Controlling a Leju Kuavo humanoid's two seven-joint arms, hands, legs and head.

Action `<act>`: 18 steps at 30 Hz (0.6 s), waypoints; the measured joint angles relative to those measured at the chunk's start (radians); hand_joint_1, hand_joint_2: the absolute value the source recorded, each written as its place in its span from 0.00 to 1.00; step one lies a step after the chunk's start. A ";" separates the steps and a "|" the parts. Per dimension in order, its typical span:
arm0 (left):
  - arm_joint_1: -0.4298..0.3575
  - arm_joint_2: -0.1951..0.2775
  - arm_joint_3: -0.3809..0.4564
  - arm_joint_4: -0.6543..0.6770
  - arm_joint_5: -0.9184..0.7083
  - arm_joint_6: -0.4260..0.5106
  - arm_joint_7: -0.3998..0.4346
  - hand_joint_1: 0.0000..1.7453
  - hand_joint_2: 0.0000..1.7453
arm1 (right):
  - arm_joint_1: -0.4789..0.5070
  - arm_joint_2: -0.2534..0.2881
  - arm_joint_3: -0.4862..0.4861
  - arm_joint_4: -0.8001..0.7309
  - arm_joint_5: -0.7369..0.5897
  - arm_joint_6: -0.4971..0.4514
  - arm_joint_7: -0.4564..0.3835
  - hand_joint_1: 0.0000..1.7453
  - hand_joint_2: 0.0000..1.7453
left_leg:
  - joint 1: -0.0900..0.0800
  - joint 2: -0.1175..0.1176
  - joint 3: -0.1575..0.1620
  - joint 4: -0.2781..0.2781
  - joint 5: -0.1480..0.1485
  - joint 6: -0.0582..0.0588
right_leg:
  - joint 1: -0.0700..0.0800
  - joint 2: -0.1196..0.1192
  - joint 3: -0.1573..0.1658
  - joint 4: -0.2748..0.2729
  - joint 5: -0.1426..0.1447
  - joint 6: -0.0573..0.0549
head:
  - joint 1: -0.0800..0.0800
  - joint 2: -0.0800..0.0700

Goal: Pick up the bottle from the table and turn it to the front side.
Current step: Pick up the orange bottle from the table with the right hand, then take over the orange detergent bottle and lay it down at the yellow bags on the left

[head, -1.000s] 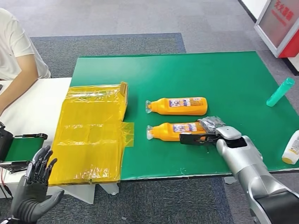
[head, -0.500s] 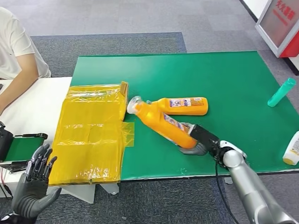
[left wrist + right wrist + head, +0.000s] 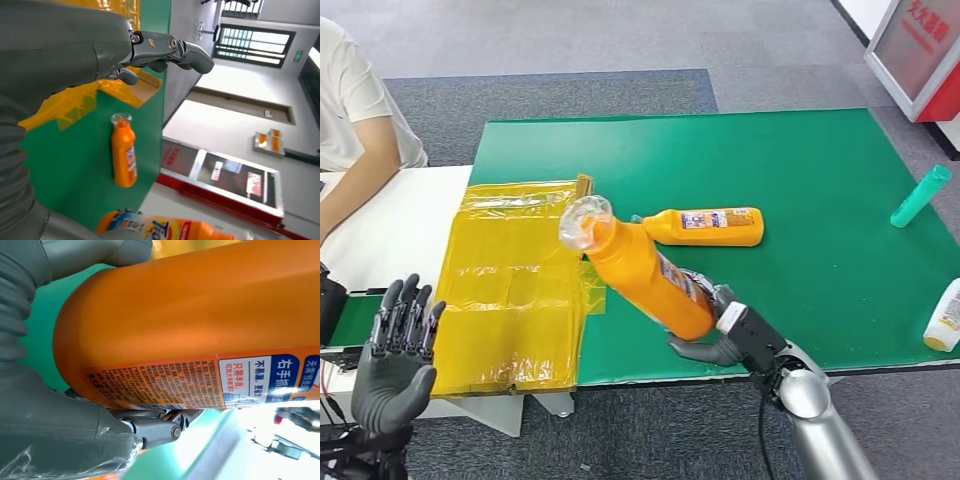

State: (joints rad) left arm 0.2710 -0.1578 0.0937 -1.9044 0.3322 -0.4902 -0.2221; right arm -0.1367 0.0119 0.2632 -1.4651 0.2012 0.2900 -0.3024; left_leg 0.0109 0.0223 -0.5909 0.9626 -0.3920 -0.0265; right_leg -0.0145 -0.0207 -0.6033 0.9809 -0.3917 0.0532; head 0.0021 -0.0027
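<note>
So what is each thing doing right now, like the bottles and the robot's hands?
Orange bottle in the right hand: lifted off the table, tilted, cap end up.
Second orange bottle: lying flat on the green mat.
Right hand: gripping the lifted bottle's base.
Left hand: open, holding nothing.
Green bottle: lying on the mat.
White bottle: lying at the mat's edge.

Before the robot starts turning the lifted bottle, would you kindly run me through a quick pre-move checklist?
1. Right hand grips the orange bottle at its base: ok.
2. Bottle lifted off the green mat, tilted, cap end up: ok.
3. Second bottle lies apart on the mat: ok.
4. Left hand open, holding nothing: ok.
5. Front label facing forward: cannot tell.
6. Person's arm away from the bottle: ok.
</note>
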 joint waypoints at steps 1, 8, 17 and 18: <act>-0.023 -0.005 -0.012 0.006 0.004 0.014 0.015 0.00 1.00 | 0.008 0.020 0.003 -0.019 0.027 -0.016 -0.001 1.00 1.00 | 0.000 0.000 0.000 0.000 0.000 0.000 | 0.000 0.000 0.000 0.000 0.000 0.000 | 0.000 0.000; -0.186 -0.016 -0.176 0.079 0.003 0.070 0.073 0.00 1.00 | 0.014 0.110 0.041 -0.059 0.174 -0.131 -0.038 1.00 1.00 | 0.000 0.000 -0.001 0.000 0.002 0.000 | 0.000 0.000 -0.001 0.000 0.003 0.000 | 0.000 0.000; -0.337 0.003 -0.372 0.118 0.057 0.080 0.150 0.00 1.00 | -0.056 0.151 0.084 -0.100 0.281 -0.201 -0.030 1.00 1.00 | 0.000 0.000 -0.004 0.000 0.005 0.000 | 0.000 0.000 -0.004 0.000 0.005 0.000 | 0.000 0.000; -0.348 0.006 -0.396 0.124 0.057 0.079 0.152 0.00 1.00 | -0.062 0.154 0.088 -0.100 0.290 -0.208 -0.031 1.00 1.00 | 0.000 0.000 -0.004 0.000 0.005 0.000 | 0.000 0.000 -0.004 0.000 0.005 0.000 | 0.000 0.000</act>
State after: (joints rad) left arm -0.0774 -0.1516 -0.3028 -1.7806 0.3889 -0.4113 -0.0701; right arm -0.1985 0.1661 0.3513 -1.5652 0.4908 0.0822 -0.3330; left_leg 0.0106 0.0223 -0.5951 0.9627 -0.3872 -0.0267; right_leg -0.0147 -0.0207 -0.6071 0.9813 -0.3870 0.0533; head 0.0022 -0.0027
